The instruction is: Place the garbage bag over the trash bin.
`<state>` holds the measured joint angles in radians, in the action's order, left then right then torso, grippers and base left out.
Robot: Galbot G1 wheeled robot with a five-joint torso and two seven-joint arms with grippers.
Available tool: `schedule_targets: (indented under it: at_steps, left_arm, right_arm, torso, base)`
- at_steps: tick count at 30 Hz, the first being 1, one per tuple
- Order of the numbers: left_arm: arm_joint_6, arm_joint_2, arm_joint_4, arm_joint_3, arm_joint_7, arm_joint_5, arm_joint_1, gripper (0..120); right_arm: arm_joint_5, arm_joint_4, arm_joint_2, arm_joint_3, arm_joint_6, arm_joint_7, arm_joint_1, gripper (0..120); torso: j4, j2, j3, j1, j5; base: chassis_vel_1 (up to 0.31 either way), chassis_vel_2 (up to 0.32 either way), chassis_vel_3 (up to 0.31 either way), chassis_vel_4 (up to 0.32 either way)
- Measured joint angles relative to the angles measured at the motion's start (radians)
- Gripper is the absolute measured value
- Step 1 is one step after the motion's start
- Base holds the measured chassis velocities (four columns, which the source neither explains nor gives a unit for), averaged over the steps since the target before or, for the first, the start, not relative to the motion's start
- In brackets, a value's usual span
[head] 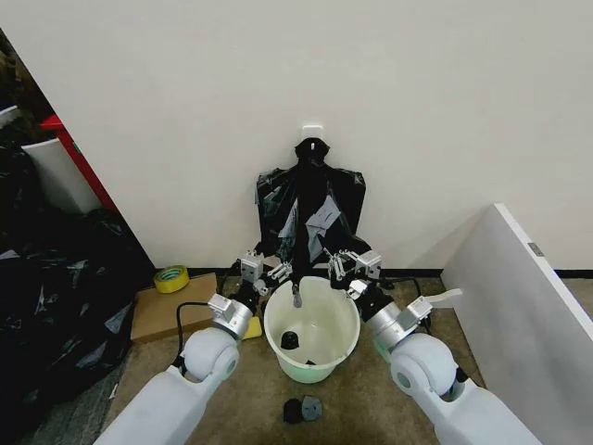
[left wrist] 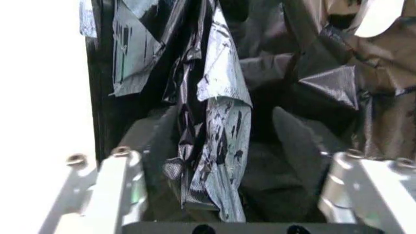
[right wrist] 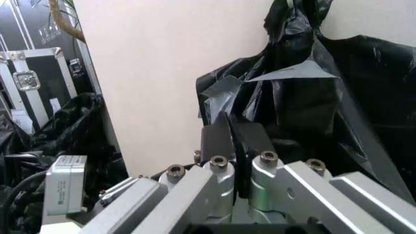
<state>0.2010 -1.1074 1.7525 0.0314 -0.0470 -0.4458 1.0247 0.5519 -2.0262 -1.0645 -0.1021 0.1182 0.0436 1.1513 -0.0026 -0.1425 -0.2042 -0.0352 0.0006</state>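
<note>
Both grippers at garbage bag [head: 298,243] — strip between left gripper [left wrist: 221,195] fingers.

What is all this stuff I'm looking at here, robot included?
Bin: one, white with green base, on the floor between the arms.
Bag: one, black, hanging down the wall to the bin's rim.
Bag bundle: one, black, hung on a wall hook.
Sacks: a heap, black, far left.
Tape roll: one, yellow, on a cardboard box.
Sponge: one, yellow, left of bin.
Panel: one, white, right.
Left claw: open around the bag.
Right claw: shut, by the bundle.
</note>
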Motion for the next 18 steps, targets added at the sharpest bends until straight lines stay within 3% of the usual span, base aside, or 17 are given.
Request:
schedule_targets:
  at_steps: [3, 15, 18]
  left_arm:
    - [0.0, 0.002, -0.011, -0.008, 0.0, 0.006, -0.009, 49]
    - [-0.008, -0.028, -0.101, -0.044, -0.035, 0.024, -0.073, 0]
    - [-0.007, -0.027, -0.097, -0.042, -0.037, 0.021, -0.07, 0]
  right_arm:
    - [0.001, -0.002, 0.001, 0.0, 0.0, -0.002, -0.001, 0]
    - [0.011, -0.021, 0.013, -0.004, -0.001, -0.004, 0.012, 0]
    - [0.011, -0.021, 0.014, -0.006, -0.001, -0.004, 0.016, 0]
  torso:
    - [0.0, 0.0, 0.0, 0.0, 0.0]
    - [-0.0002, 0.0, 0.0, 0.0, -0.0001]
    - [-0.0001, 0.0, 0.0, 0.0, -0.0001]
  base:
    - [0.0, 0.0, 0.0, 0.0]
    - [0.0, 0.0, 0.0, 0.0]
    - [0.0, 0.0, 0.0, 0.0]
